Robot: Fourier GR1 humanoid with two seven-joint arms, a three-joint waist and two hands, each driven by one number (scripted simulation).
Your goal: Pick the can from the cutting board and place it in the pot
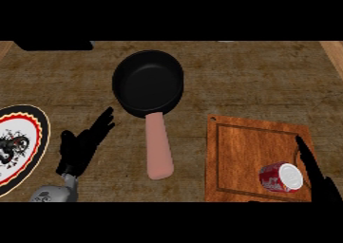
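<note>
Head view: red can (281, 177) lying on its side at the near right corner of a wooden cutting board (238, 147), about 4 o'clock on the wooden surface (258, 80). Right robot hand (315, 173) just beside the can at its 3 o'clock, fingers straight, holding nothing. Black pan (147, 83) with pinkish handle (158, 149) toward 12 o'clock. Left robot hand (84, 142) open at 8 o'clock, fingers up, beside a patterned plate (13, 147) at 9 o'clock.

Both robot hands open (fingers straight): left robot hand (81, 144), right robot hand (315, 173).
</note>
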